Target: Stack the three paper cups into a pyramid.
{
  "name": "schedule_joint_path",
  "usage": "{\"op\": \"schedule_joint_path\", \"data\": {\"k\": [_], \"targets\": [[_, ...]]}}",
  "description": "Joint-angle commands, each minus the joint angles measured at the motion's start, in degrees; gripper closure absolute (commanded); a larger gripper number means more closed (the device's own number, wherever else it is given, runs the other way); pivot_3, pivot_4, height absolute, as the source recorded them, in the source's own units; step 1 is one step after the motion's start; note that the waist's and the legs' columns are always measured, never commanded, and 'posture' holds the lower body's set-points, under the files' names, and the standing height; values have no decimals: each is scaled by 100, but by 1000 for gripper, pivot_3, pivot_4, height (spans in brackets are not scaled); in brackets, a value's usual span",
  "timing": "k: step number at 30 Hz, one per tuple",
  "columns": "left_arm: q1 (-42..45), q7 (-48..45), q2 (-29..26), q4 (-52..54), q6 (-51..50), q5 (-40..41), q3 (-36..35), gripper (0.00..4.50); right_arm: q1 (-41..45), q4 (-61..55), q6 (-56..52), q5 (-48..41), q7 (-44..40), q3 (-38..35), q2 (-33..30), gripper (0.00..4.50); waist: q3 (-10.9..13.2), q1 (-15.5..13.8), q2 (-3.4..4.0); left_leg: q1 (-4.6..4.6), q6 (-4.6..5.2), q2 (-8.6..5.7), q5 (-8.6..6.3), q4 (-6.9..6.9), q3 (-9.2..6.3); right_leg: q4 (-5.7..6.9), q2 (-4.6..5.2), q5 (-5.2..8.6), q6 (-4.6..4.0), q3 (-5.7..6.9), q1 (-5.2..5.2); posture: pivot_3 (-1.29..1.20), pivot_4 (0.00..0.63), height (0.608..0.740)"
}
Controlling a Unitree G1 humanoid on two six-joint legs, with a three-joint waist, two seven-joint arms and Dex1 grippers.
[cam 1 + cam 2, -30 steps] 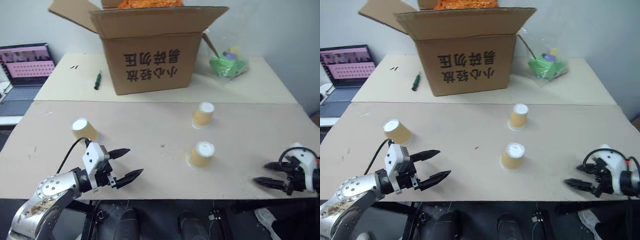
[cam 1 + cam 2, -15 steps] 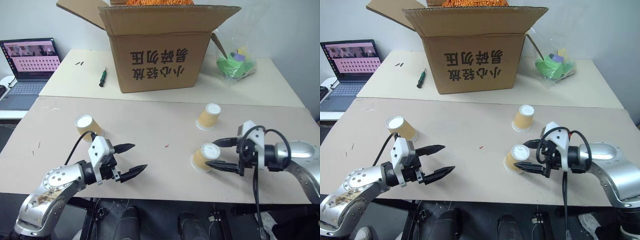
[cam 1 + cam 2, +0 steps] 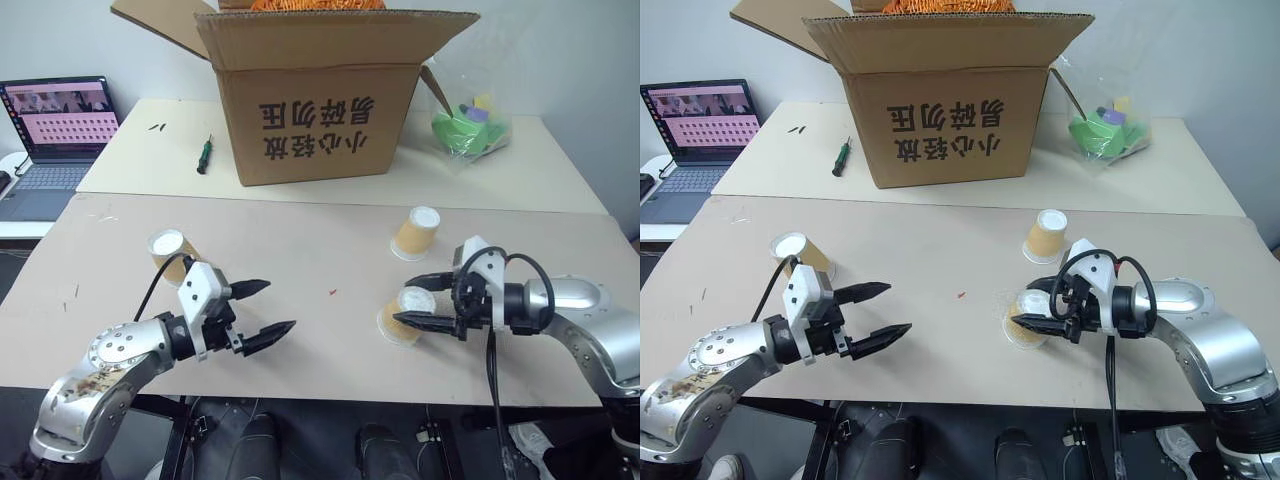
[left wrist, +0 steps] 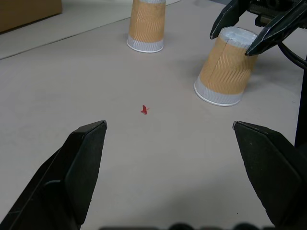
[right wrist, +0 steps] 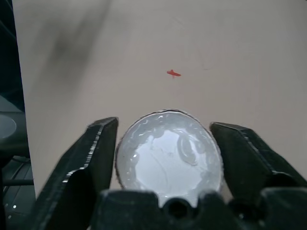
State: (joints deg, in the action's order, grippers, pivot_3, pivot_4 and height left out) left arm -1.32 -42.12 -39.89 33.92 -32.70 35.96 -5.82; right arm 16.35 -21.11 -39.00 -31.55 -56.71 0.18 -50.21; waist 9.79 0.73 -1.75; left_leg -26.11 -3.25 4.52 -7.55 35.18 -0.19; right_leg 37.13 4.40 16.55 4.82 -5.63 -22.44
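Observation:
Three tan ribbed paper cups stand upside down on the brown table (image 3: 300,230). One cup (image 3: 168,250) is at the left, just beyond my left gripper (image 3: 280,305), which is open and empty above the table. A second cup (image 3: 415,233) stands at the right, further back. The third cup (image 3: 403,318) is nearer and stands upright. My right gripper (image 3: 400,300) is shut on its white base (image 5: 168,153), one finger (image 5: 96,148) on each side. From the left wrist, two upright cups (image 4: 146,26) lie ahead.
A big open cardboard box (image 3: 320,90) stands on the back table, with a screwdriver (image 3: 204,155) to its left and a green bag (image 3: 470,125) to its right. A laptop (image 3: 60,125) sits far left. A small red mark (image 3: 332,293) lies between my grippers.
My right arm swung in from the table's right edge to the near cup and shut on its base; the cup still stands upright. The left gripper has hardly moved.

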Motion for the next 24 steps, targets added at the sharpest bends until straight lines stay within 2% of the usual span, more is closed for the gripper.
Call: {"op": "schedule_joint_path", "data": {"k": [1, 4, 7, 11, 14, 20, 24], "targets": [[-113, 18, 28, 247, 137, -39, -46, 0, 278, -84, -5, -6, 12, 41, 72, 1854, 0, 9, 0, 0, 0, 0, 0, 0, 0, 0, 0, 0, 0, 0, 0, 0, 150, 700], [-177, -26, 10, 209, 188, -57, -82, 0, 674, -51, -70, -135, -7, 123, 228, 1854, 0, 23, 0, 0, 0, 1, 0, 0, 0, 2, -1, 0, 0, 0, -1, 0, 150, 700], [-223, -133, -3, 68, 304, -116, -109, 0, 1736, 457, 60, 192, -52, 737, 799, 1854, 1, 84, 0, 9, 0, 2, 0, 0, 0, 5, -2, -1, -1, 0, 3, 0, 150, 700], [-286, -206, 39, -8, 450, -218, -31, 0, 3239, 1871, 567, 866, -269, 1733, 2084, 1854, 1, 174, 0, 28, -4, 14, 3, -7, 1, 9, -13, -9, -12, 3, 11, 0, 150, 700], [-356, -215, 86, -10, 535, -291, 18, 0, 3925, 3259, 1134, 1375, -545, 2199, 2825, 1854, 1, 152, 0, 25, -4, 15, 3, -15, 1, 12, -14, -8, -16, 3, 7, 0, 150, 700], [-520, -197, 193, -30, 668, -420, 46, 0, 4869, 5645, 2171, 2070, -916, 2483, 3883, 1854, 2, 16, -2, -17, -11, 14, 6, -11, -1, 55, -13, -8, -19, 15, -54, 0, 150, 700], [-597, -155, 284, 8, 711, -490, 78, 0, 5225, 6641, 2686, 2407, -991, 2422, 4234, 1854, 2, 29, -1, -7, -17, 27, 10, -11, 1, 98, -27, -1, -35, 19, -70, 0, 150, 700]]}}
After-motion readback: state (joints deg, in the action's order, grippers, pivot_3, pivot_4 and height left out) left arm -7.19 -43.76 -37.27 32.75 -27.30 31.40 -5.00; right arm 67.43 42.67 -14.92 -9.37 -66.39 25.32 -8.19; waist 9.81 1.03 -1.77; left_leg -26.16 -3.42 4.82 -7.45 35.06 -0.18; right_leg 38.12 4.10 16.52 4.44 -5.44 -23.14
